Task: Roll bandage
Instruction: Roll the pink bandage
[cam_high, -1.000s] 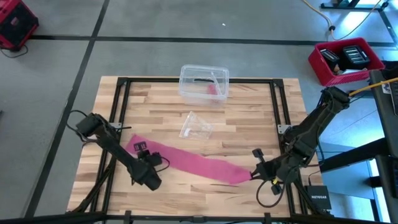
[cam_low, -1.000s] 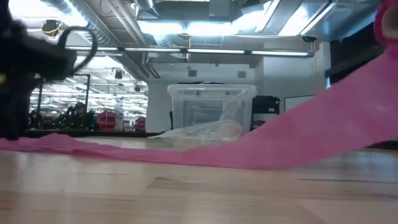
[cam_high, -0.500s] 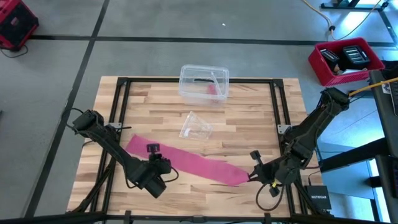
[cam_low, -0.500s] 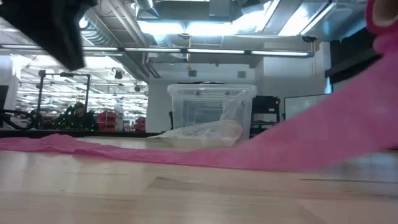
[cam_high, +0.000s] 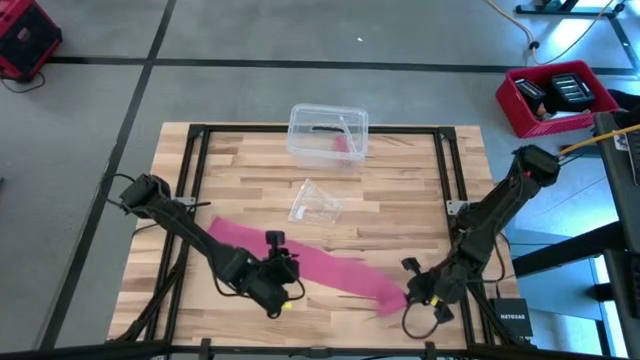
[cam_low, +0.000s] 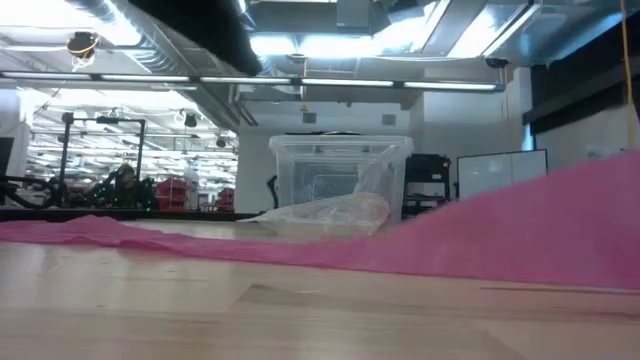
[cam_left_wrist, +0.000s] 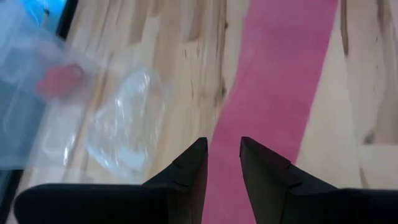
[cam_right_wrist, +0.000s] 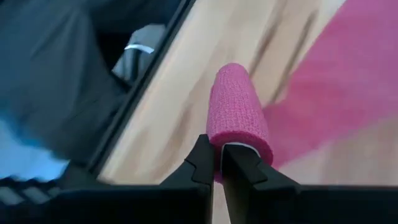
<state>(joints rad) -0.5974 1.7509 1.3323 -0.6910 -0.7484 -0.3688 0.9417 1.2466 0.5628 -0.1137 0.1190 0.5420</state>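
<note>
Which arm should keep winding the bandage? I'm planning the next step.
Right, probably: the right gripper already pinches the rolled end of the bandage. The left gripper only hovers over the flat strip.

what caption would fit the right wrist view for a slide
Right gripper shut on the rolled end of the pink bandage, its loose strip trailing across the wooden table.

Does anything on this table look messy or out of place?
Mostly the bandage: it lies unrolled, slanting across the table, only its end rolled in the shut right gripper. A crumpled clear wrapper lies loose near the plastic box. Nothing looks spilled or broken.
</note>
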